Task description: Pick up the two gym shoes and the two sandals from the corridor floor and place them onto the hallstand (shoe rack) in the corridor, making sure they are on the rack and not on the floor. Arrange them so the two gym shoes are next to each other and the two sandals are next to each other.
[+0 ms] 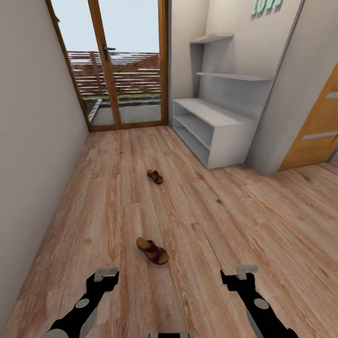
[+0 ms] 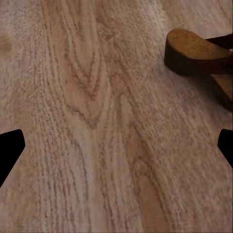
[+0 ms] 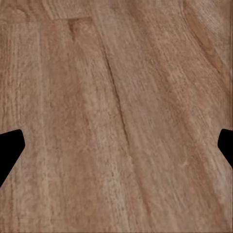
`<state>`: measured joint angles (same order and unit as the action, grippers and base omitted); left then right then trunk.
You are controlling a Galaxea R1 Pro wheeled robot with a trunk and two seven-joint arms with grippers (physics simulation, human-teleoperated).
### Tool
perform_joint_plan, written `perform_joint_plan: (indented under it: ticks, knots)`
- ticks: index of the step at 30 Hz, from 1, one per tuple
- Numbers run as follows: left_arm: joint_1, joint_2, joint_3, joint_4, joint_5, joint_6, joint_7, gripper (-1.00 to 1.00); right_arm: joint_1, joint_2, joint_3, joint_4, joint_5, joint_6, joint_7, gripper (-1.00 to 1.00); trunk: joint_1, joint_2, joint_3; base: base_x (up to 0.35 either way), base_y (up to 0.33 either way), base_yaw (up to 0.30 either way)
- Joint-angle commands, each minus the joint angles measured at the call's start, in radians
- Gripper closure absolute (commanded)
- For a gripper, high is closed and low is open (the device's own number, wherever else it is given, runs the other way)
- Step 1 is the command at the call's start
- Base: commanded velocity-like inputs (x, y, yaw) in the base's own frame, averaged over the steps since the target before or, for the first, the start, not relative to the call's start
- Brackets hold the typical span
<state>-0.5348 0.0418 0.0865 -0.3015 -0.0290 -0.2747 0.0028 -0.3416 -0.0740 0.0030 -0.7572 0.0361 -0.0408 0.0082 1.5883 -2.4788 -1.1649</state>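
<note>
Two dark-brown sandals lie on the wood-plank corridor floor (image 1: 211,220). The near sandal (image 1: 152,250) rests just ahead of my grippers, and its heel end (image 2: 199,53) also appears in the left wrist view. The far sandal (image 1: 155,176) lies farther up the corridor, apart from the first. The white-grey hallstand (image 1: 213,129) stands against the right wall, its bench top and open shelves bare. My left gripper (image 1: 107,274) and right gripper (image 1: 240,274) hover low over bare floor, both open and holding nothing. The gym shoes are out of view.
A glass door with a wooden frame (image 1: 105,65) closes the corridor's far end. A plain wall (image 1: 33,141) runs along the left. An orange-brown door (image 1: 317,131) stands at the right, beyond the hallstand. Staggered wall shelves (image 1: 234,75) hang above the bench.
</note>
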Motion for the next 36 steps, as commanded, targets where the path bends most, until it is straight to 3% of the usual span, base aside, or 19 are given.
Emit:
perform_joint_plan:
  ticks: [1, 15, 19, 22, 36]
  knots:
    - [-0.001, 0.0, 0.004, 0.001, -0.003, -0.004, 0.0, -1.0, 0.0, 0.0, 0.0, 0.001, 0.004, -0.003, 0.001, -1.0, 0.0, 0.0, -0.001, 0.192, -0.227, 0.0]
    - [-0.001, 0.0, 0.004, 0.001, -0.003, -0.006, 0.001, -1.0, 0.0, -0.001, 0.0, 0.001, 0.004, -0.004, 0.001, -1.0, 0.0, 0.0, -0.001, 0.181, -0.231, 0.0]
    - [0.022, 0.002, 0.007, -0.017, 0.009, -0.028, 0.003, -1.0, 0.0, -0.006, -0.009, 0.006, 0.003, -0.013, -0.007, -1.0, 0.0, 0.0, -0.001, 0.0, 0.0, 0.0]
    - [0.02, 0.0, 0.006, -0.019, 0.009, -0.041, 0.001, -1.0, 0.0, 0.006, -0.009, 0.0, 0.004, -0.007, -0.007, -1.0, 0.0, 0.0, -0.001, 0.038, 0.041, 0.0]
    - [0.016, 0.001, 0.006, -0.039, 0.011, -0.045, 0.0, -1.0, 0.0, 0.003, -0.008, -0.007, 0.002, -0.003, -0.004, -1.0, 0.0, 0.0, -0.001, 0.14, 0.243, -0.054]
